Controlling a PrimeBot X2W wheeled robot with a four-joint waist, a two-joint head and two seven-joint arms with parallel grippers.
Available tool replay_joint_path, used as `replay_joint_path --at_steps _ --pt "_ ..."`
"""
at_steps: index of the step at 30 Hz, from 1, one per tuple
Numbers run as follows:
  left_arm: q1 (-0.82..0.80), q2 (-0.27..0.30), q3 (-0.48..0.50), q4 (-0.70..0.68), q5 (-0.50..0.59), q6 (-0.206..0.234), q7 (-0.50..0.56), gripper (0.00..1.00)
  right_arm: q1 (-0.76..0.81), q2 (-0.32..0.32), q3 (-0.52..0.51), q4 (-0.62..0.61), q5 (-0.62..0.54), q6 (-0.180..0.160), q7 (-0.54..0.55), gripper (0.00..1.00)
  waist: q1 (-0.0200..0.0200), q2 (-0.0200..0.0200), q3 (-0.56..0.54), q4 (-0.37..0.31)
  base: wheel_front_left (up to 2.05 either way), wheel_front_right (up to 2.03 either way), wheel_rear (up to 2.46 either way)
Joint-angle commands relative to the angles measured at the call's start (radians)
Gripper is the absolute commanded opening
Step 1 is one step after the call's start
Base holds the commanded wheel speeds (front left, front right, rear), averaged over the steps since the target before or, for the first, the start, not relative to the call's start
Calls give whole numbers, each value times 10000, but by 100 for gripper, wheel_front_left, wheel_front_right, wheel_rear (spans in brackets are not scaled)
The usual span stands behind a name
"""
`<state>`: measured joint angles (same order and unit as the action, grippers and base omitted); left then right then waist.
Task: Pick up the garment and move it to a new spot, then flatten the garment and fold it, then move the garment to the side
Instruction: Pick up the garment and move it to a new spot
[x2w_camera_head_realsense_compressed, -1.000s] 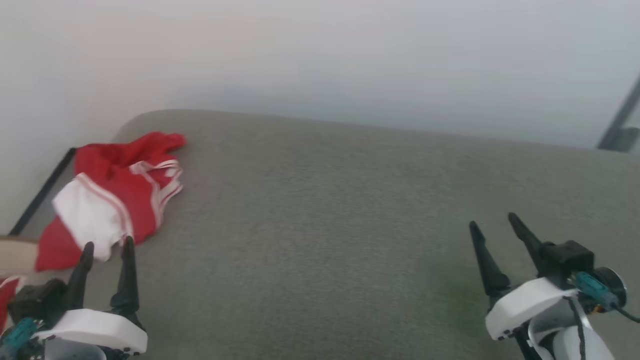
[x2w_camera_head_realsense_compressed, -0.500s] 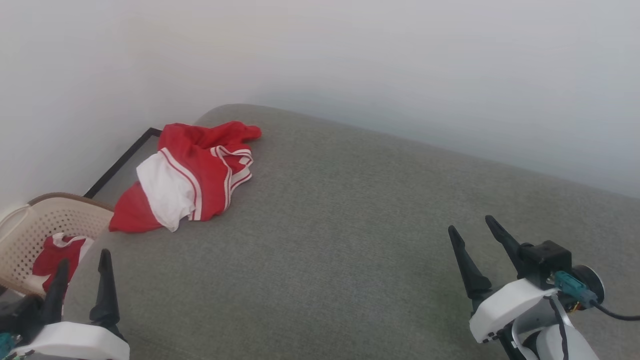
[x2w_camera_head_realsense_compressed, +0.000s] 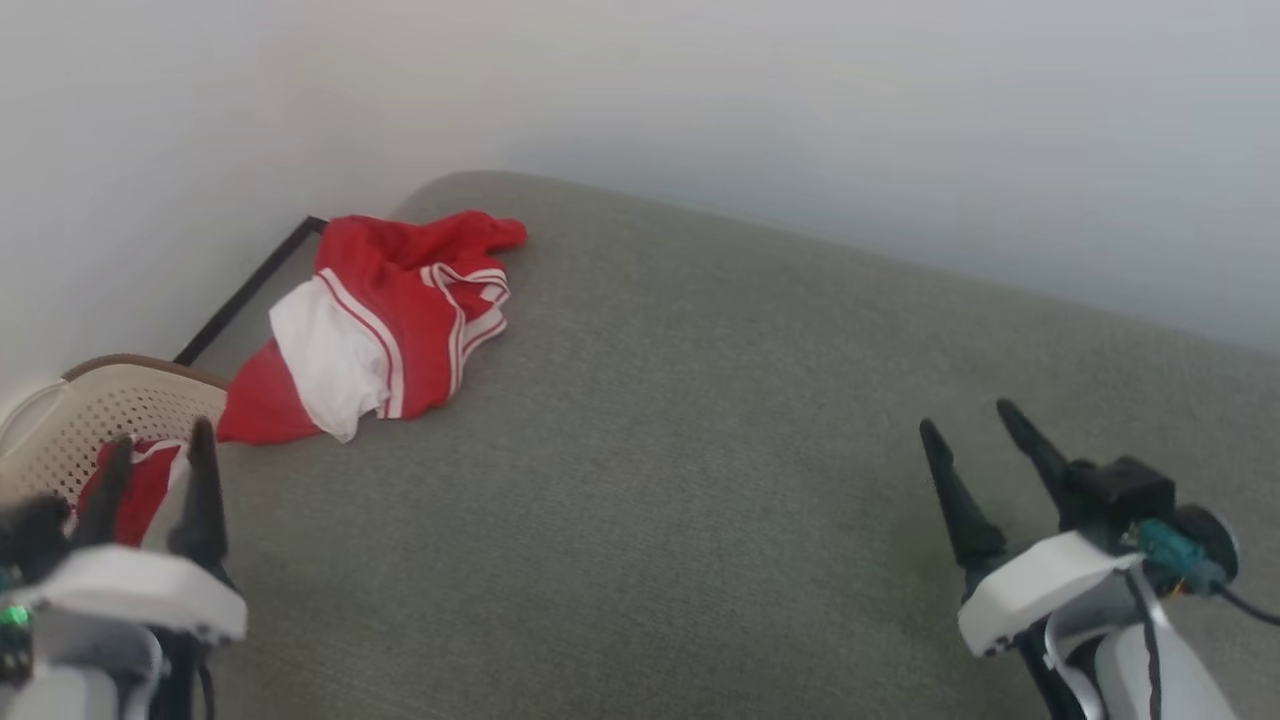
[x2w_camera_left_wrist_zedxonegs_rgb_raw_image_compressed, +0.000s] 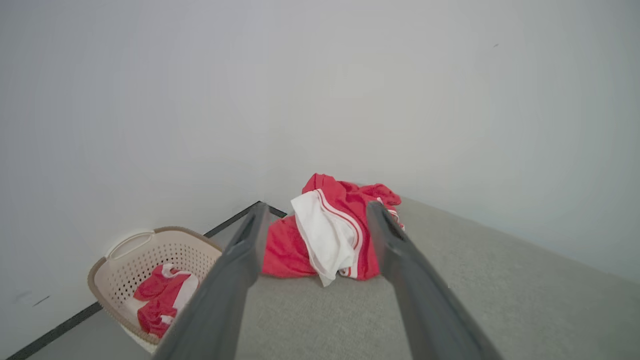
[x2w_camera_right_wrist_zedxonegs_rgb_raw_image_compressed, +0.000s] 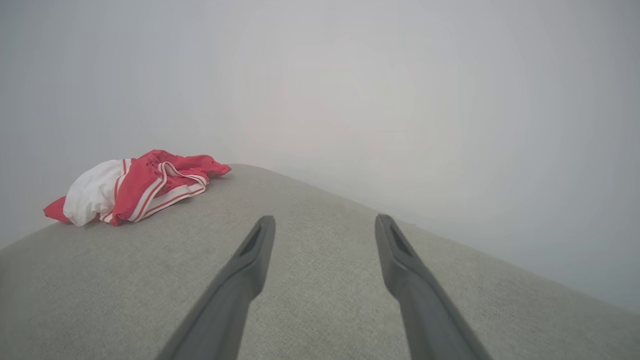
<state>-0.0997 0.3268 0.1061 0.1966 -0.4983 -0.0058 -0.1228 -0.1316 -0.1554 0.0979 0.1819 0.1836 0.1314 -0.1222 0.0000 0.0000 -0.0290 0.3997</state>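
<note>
Background: a plain pale wall (x2w_camera_head_realsense_compressed: 700, 80) closes off the far and left sides.

Work surface: a grey, fabric-covered tabletop (x2w_camera_head_realsense_compressed: 650, 450) with a rounded far-left corner. Its centre and right are bare and offer ample room for laying out and folding.

Task item: the garment (x2w_camera_head_realsense_compressed: 390, 320) lies crumpled at the far-left corner of the tabletop, red with one white sleeve uppermost and striped trim showing. Its long axis runs from near-left to far-right. Its near-left end sits at or over the tabletop's left edge; which of the two cannot be told.

Beside the tabletop: a cream perforated basket (x2w_camera_head_realsense_compressed: 80, 420) stands at the near left, below the edge, with a second red-and-white cloth (x2w_camera_head_realsense_compressed: 140, 490) inside.

Left gripper (x2w_camera_head_realsense_compressed: 160, 437): fingers spread, nothing held. The garment lies straight ahead of it and slightly right; the left wrist view frames the bundle between the two fingers. This arm is judged the nearer.

Right gripper (x2w_camera_head_realsense_compressed: 967, 417): fingers spread, nothing held, over the near right, well apart from the garment, which lies far to its left.

Risk noted: a grasp near the left edge could nudge cloth off towards the basket.
</note>
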Motion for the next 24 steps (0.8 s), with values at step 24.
replay_joint_path --at_steps 24 --pt "-6831 1637 -91 7040 -991 -557 2716 100 -2107 -1433 -211 -2175 -171 -13 1113 100 0 0 4946 -2715 0 0 0"
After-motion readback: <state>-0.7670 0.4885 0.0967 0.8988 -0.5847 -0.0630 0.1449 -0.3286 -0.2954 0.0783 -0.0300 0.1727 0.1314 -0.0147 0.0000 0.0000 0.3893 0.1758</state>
